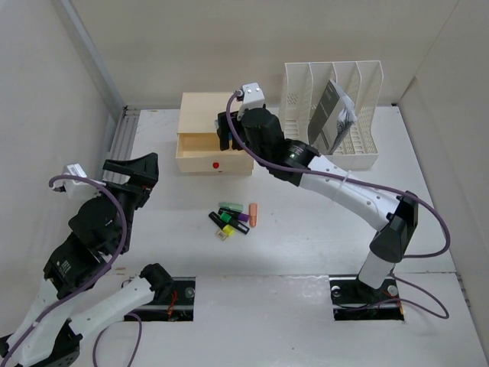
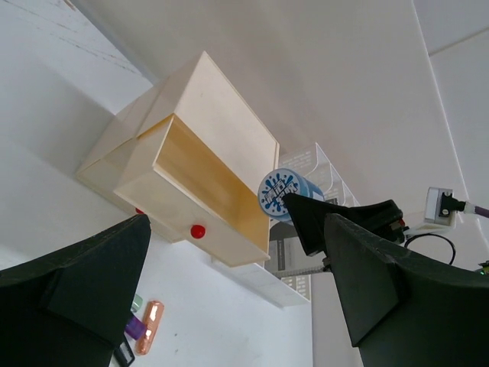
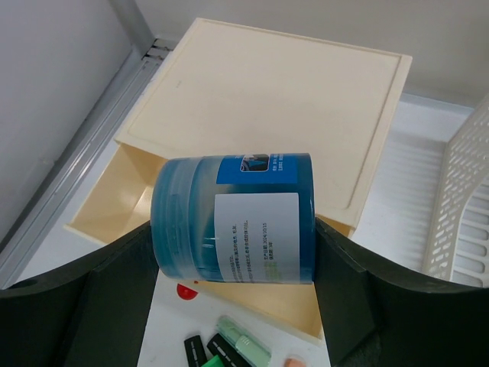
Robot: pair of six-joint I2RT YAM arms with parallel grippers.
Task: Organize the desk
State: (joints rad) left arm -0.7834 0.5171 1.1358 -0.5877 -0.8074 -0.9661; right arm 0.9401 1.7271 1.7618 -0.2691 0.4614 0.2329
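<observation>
The white desk (image 1: 306,229) carries a beige wooden drawer box (image 1: 214,122) at the back, its drawer (image 1: 200,145) pulled out. My right gripper (image 1: 227,131) hangs over the open drawer, shut on a blue cylindrical jar (image 3: 233,218) with a white label, held on its side above the drawer (image 3: 122,199). From the left wrist view the jar (image 2: 284,193) shows just beside the drawer's open end (image 2: 206,180). My left gripper (image 1: 137,177) stands open at the left of the desk, apart from everything, with nothing between its fingers (image 2: 84,283).
Several highlighters (image 1: 231,218) and an orange marker (image 1: 253,214) lie loose in front of the drawer box. A white slotted file rack (image 1: 359,115) with a notebook (image 1: 328,115) stands at the back right. An aluminium rail (image 1: 122,138) runs along the left.
</observation>
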